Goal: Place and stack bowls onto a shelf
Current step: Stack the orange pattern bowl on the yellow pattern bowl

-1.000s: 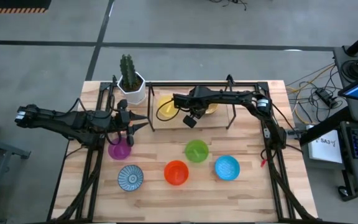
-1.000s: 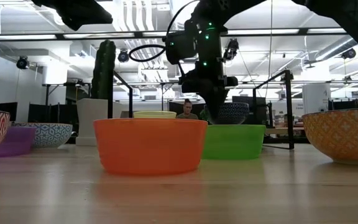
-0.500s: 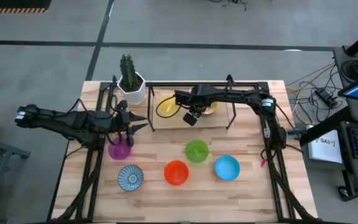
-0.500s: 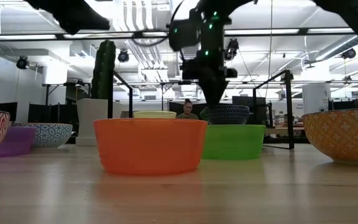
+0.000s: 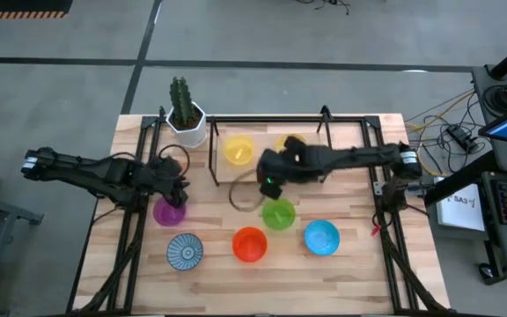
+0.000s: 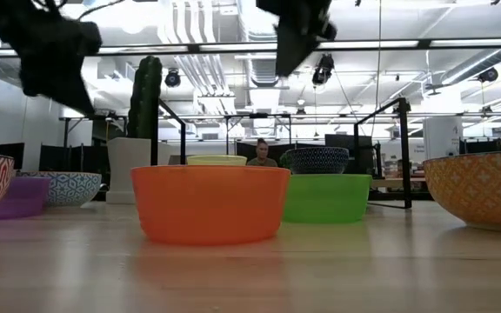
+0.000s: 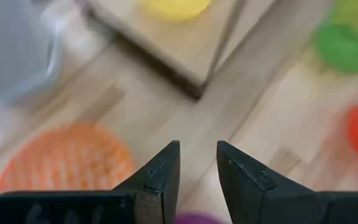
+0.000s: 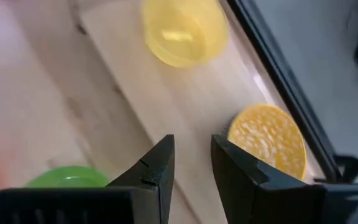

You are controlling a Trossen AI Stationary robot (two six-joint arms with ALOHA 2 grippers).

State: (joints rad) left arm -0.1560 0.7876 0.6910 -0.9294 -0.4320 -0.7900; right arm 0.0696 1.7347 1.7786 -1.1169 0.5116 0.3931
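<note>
On the light-wood shelf (image 5: 264,139) at the table's far side stand a yellow bowl (image 5: 238,148) and a gold-speckled bowl (image 5: 290,143), each on its base. On the tabletop rest a purple bowl (image 5: 169,212), a white bowl with a blue pattern (image 5: 184,251), an orange-red bowl (image 5: 250,244), a green bowl (image 5: 278,214) and a plain blue bowl (image 5: 321,237). My right gripper (image 8: 191,168) hangs open in the air between the shelf's near edge and the green bowl. My left gripper (image 7: 197,168) is open, tipped down just above the purple bowl's far side.
A white hexagonal pot with a cactus (image 5: 186,119) stands at the far left corner. An orange-and-white patterned round thing (image 7: 67,158) lies near my left gripper, hidden under that arm from above. Black frame rails (image 5: 130,238) run along both table sides.
My right gripper has come off the gold-speckled bowl, which stays on the shelf, and has risen and moved a little toward the table's near edge, short of the green bowl. My left gripper has sunk toward the purple bowl, tipping down and rolling.
</note>
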